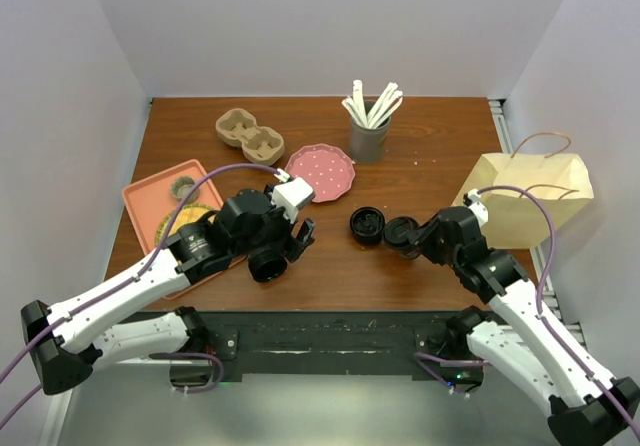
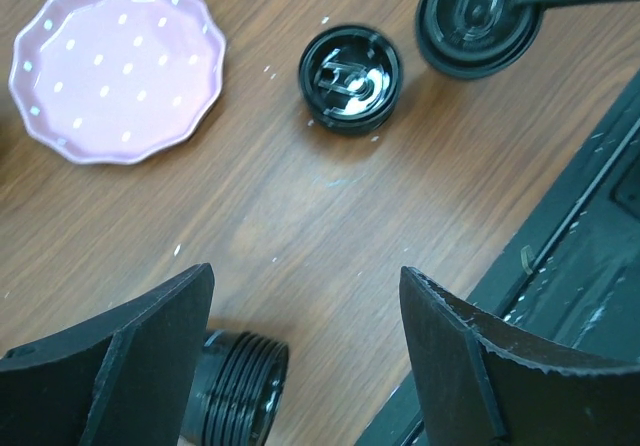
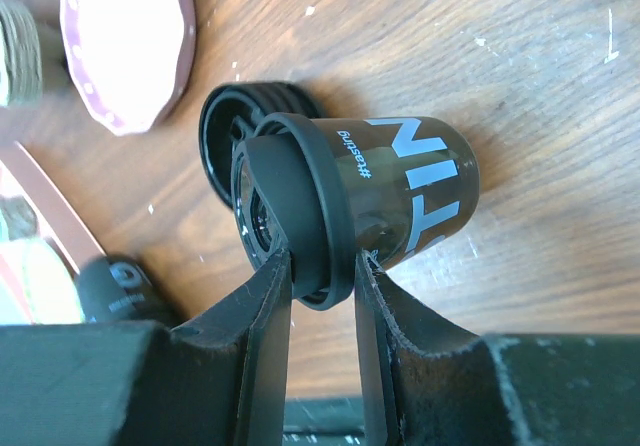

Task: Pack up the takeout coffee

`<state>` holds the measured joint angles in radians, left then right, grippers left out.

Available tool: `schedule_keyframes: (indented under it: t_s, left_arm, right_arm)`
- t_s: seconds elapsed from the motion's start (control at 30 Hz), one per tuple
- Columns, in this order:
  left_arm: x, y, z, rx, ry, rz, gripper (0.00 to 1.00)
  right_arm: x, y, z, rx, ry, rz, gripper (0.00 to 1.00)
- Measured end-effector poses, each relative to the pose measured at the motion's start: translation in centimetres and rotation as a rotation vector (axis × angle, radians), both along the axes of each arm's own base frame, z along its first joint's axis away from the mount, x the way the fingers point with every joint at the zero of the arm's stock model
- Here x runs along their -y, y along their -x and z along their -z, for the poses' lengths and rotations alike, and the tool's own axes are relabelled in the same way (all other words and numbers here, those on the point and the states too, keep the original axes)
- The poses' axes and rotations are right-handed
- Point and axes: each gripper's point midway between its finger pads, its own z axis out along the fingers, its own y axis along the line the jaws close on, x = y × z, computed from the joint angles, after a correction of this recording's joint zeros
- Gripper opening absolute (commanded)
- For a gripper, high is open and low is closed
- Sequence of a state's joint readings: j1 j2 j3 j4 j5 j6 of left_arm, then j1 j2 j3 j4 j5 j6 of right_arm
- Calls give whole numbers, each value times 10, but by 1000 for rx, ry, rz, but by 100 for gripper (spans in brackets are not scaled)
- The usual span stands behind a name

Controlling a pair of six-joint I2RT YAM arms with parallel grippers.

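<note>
Pinching only the rim of the tilted black cup (image 3: 400, 191), the right gripper (image 3: 322, 266) holds it beside 1 black lid (image 1: 366, 225); so thin a grip could let it slip. The left gripper (image 2: 305, 296) hangs, jaws apart.

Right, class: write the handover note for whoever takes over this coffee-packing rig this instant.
Left tool: open, empty, over the table by a loose cup.
Right tool: shut on the rim of the lettered cup, held tilted.
A lid lies between the tools; the carrier sits at the back, empty; the bag stands at the right.
Done: nothing packed that I can see.
Left: probably lid the cups, seat them in the carrier, load the bag.
</note>
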<state>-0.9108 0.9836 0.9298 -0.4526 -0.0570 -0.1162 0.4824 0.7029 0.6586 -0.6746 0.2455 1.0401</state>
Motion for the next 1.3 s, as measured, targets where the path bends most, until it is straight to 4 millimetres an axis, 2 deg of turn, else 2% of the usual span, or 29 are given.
schedule_keyframes:
  t_s: [0.23,0.4,0.5,0.63,0.97,1.3]
  left_arm:
    - [-22,-8,15,49,-145,-33,82]
    - [-47,-14,32,91,-295,-63,83]
    - [-55,-16,34,106,-341,-70,83]
    - [-63,-17,37,114,-388,-76,83]
    - [-71,-18,37,151,-456,-43,83]
    - [-72,-16,38,147,-462,-34,83]
  right_arm:
    - [9,-3,22,27,-73,97,31]
    - [12,-5,29,58,-149,161,37]
    - [14,0,37,54,-185,193,46]
    - [19,8,43,46,-204,224,47]
    - [25,7,45,10,-146,237,49]
    - [15,-15,55,-88,-49,208,46]
